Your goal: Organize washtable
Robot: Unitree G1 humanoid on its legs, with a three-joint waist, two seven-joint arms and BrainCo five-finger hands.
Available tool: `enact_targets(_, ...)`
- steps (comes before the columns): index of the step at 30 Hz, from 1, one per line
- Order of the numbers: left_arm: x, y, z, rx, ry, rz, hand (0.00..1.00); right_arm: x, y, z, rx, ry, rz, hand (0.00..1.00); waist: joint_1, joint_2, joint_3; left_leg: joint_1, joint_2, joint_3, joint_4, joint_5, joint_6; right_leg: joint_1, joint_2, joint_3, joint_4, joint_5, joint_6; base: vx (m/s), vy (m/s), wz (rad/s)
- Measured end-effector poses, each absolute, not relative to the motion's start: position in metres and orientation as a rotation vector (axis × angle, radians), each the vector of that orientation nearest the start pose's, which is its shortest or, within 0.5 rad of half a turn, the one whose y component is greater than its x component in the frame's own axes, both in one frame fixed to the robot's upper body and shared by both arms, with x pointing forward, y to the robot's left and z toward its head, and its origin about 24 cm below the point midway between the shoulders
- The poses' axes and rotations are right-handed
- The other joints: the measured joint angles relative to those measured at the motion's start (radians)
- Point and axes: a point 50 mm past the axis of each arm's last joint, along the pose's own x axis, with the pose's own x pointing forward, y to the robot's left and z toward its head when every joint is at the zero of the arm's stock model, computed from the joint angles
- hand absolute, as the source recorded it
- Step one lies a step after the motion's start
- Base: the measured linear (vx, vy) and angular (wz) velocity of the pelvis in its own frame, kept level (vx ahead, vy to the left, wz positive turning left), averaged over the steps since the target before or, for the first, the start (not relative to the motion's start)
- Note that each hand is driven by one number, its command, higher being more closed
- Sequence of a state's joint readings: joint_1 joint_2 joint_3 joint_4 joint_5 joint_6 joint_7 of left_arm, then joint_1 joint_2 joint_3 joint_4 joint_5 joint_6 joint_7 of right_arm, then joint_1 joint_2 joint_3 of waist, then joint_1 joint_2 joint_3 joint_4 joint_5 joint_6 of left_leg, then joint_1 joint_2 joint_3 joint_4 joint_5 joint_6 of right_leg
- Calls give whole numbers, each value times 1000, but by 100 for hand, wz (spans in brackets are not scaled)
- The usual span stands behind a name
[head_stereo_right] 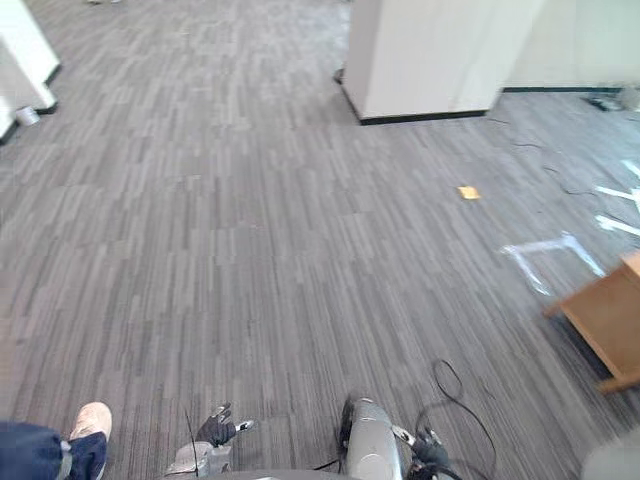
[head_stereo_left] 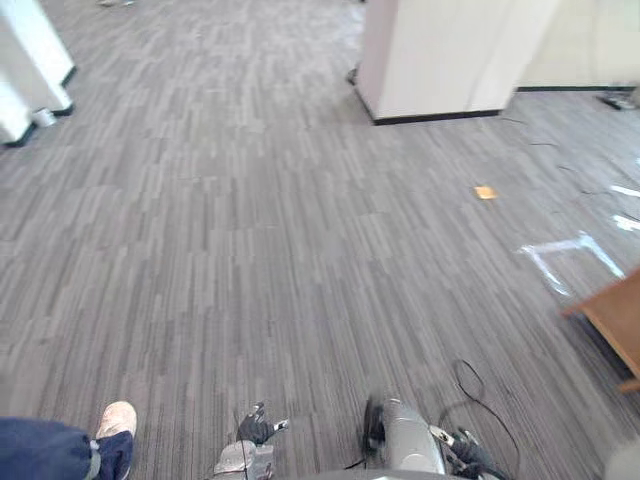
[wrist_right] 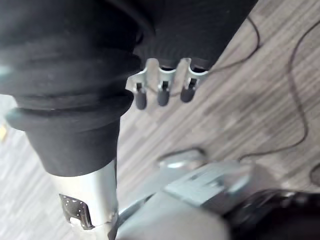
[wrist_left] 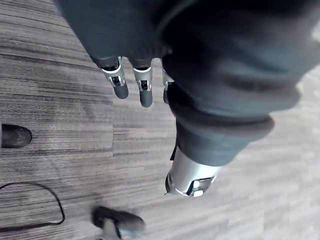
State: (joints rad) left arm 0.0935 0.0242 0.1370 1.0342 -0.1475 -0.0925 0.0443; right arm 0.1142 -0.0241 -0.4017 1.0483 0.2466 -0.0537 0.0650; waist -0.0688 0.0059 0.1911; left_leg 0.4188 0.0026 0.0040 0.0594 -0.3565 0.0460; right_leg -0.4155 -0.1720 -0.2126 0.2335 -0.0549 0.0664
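Judging progress was not possible: both hands (left hand (wrist_left: 131, 80), right hand (wrist_right: 162, 87)) were seen hanging loose-fingered and empty over grey carpet (head_stereo_left: 250, 220), no washtable sighted.

No readable text, label, number or sign anywhere on show here. The grey striped floor (head_stereo_left: 250, 230) carries no lettering, the white pillar (head_stereo_left: 440, 55) is blank, and the small orange scrap (head_stereo_left: 486, 192) lying on the floor is too small to show any print. The pale tape marks (head_stereo_left: 565, 255) on the floor form lines, not letters.
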Motion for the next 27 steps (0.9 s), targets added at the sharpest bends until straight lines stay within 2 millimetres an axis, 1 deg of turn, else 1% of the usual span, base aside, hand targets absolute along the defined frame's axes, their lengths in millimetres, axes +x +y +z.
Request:
enact_targets(1, 85, 188, -162, -188, 1042, 361, 0, 70, -208, -164, 438, 1023, -524, 0, 2, -11, -2, 14, 7, -4, 75, -14, -19, -11, 6, 37, 81, 73, -37, 954, -328, 74)
enact_targets(2, 76, 192, -163, -251, 1045, 442, 0, 66, -211, -164, 447, 1025, -540, 0, 0, 4, -12, -42, 39, 11, 287, -10, -34, 1, 9, 34, 168, 122, -50, 795, -316, 45)
enact_targets(3, 74, 191, -164, -273, 1048, 462, 0, 67, -215, -163, 446, 1016, -549, 0, 2, 23, -15, -93, 70, 29, 428, 14, -62, 14, 20, 19, 197, 119, -43, 783, -330, 35)
enact_targets(4, 69, 186, -166, -344, 1060, 518, 0, 69, -226, -160, 421, 1000, -558, 0, 5, 85, -16, -221, 161, 63, 707, 174, -63, 59, 64, -15, 215, 47, -58, 775, -302, 7)
enact_targets(5, 59, 184, -168, -424, 1073, 595, 0, 69, -233, -158, 405, 999, -567, 0, 17, 111, -8, -323, 263, 119, 926, 340, -69, 129, 116, -23, 186, -2, -84, 631, -208, -11)
enact_targets(6, 56, 184, -169, -458, 1071, 627, 0, 67, -234, -159, 401, 1006, -572, 0, 28, 118, -2, -368, 313, 160, 1025, 320, -47, 171, 136, -22, 168, -19, -92, 937, -260, -29)
enact_targets(7, 53, 189, -169, -502, 1065, 679, 0, 64, -232, -160, 402, 1026, -578, 0, 43, 102, 9, -436, 361, 224, 1153, 268, -10, 267, 155, -11, 118, -47, -100, 921, -242, -29)
enact_targets(8, 50, 197, -168, -498, 1059, 700, 0, 65, -227, -162, 393, 1048, -556, 0, 57, 71, 22, -496, 346, 260, 1175, 222, -30, 376, 152, 5, 46, -60, -96, 906, -235, -29)
enact_targets(9, 48, 200, -167, -502, 1058, 710, 0, 65, -225, -163, 384, 1065, -540, 0, 59, 53, 22, -531, 326, 273, 1151, 203, -54, 421, 144, 12, 7, -63, -93, 700, -151, -29)
enact_targets(10, 46, 203, -167, -519, 1048, 732, 0, 68, -220, -164, 371, 1082, -508, 0, 72, 31, 20, -607, 297, 305, 1063, 165, -87, 487, 134, 23, -60, -66, -82, 681, -94, -32)
enact_targets(11, 48, 204, -166, -540, 1032, 745, 0, 73, -219, -165, 371, 1086, -494, 0, 84, 23, 24, -678, 292, 336, 934, 148, -96, 559, 133, 26, -120, -64, -66, 675, -58, -30)
enact_targets(12, 48, 205, -166, -549, 1025, 755, 0, 76, -218, -165, 373, 1085, -488, 0, 88, 20, 26, -702, 288, 352, 839, 148, -97, 588, 132, 25, -143, -68, -55, 681, 3, -21)
enact_targets(13, 46, 206, -166, -558, 1024, 766, 0, 84, -215, -164, 379, 1072, -472, 0, 96, 9, 30, -726, 253, 362, 601, 156, -100, 644, 115, 14, -179, -84, -28, 524, 48, -15)
enact_targets(14, 45, 205, -167, -564, 1026, 772, 0, 85, -213, -164, 377, 1071, -463, 0, 104, 5, 30, -730, 228, 356, 472, 171, -113, 674, 106, 13, -200, -94, -14, 648, 117, -21)
enact_targets(15, 44, 205, -167, -568, 1027, 774, 0, 85, -211, -164, 374, 1074, -448, 0, 121, 4, 27, -727, 183, 314, 217, 232, -124, 731, 88, 11, -241, -119, 12, 670, 185, -16)
enact_targets(16, 42, 204, -167, -566, 1036, 774, 0, 87, -209, -164, 366, 1073, -427, 0, 132, 7, 25, -735, 164, 267, 142, 310, -118, 774, 78, 9, -261, -142, 29, 691, 221, -17)
enact_targets(17, 40, 203, -167, -567, 1040, 777, 0, 87, -205, -165, 357, 1084, -408, 0, 144, 0, 19, -742, 137, 247, 178, 399, -96, 803, 61, 8, -262, -162, 39, 715, 250, 10)
enact_targets(18, 39, 204, -167, -563, 1040, 779, 0, 92, -195, -166, 370, 1088, -380, 0, 140, -14, 8, -759, 104, 229, 218, 432, -42, 808, 36, -2, -229, -160, 32, 838, 354, 24)
enact_targets(19, 38, 207, -167, -555, 1034, 786, 0, 97, -189, -166, 370, 1081, -356, 0, 140, -31, -2, -774, 78, 230, 262, 400, 6, 759, -2, 12, -137, -148, 15, 819, 366, 29)
enact_targets(20, 35, 209, -167, -554, 1037, 798, 0, 99, -188, -165, 371, 1079, -352, 0, 143, -42, -5, -768, 62, 234, 290, 364, 22, 722, -29, 46, -33, -132, 25, 672, 338, 16)
enact_targets(21, 31, 211, -167, -550, 1044, 808, 0, 99, -187, -165, 373, 1079, -351, 0, 141, -51, -7, -752, 49, 242, 296, 335, 28, 697, -47, 70, 52, -115, 46, 516, 257, 11)
enact_targets(22, 25, 216, -167, -518, 1069, 806, 0, 96, -185, -166, 364, 1088, -343, 0, 139, -70, -11, -696, 18, 254, 299, 283, 44, 633, -77, 121, 250, -43, 48, 631, 296, 15)
enact_targets(23, 21, 217, -168, -488, 1097, 788, 0, 91, -184, -167, 360, 1101, -341, 0, 138, -75, -14, -623, -7, 257, 284, 234, 50, 566, -103, 151, 452, 104, 45, 723, 323, 12)
enact_targets(24, 21, 219, -168, -466, 1103, 775, 0, 88, -184, -168, 359, 1102, -344, 0, 136, -79, -17, -558, -25, 259, 259, 211, 53, 504, -119, 159, 621, 135, 45, 720, 299, 5)
enact_targets(25, 22, 220, -167, -446, 1109, 756, 0, 88, -187, -167, 353, 1089, -352, 0, 131, -74, -15, -487, -43, 252, 219, 193, 56, 447, -127, 152, 748, 120, 44, 713, 259, 4)
enact_targets(26, 26, 220, -167, -407, 1113, 715, 0, 90, -192, -166, 347, 1065, -367, 0, 111, -65, -20, -395, -58, 231, 152, 182, 57, 383, -118, 112, 852, 64, 32, 593, 186, 11)
enact_targets(27, 29, 220, -167, -391, 1114, 694, 0, 92, -194, -165, 348, 1050, -376, 0, 98, -60, -20, -350, -60, 217, 116, 179, 61, 351, -106, 80, 882, 23, 11, 571, 128, 34)
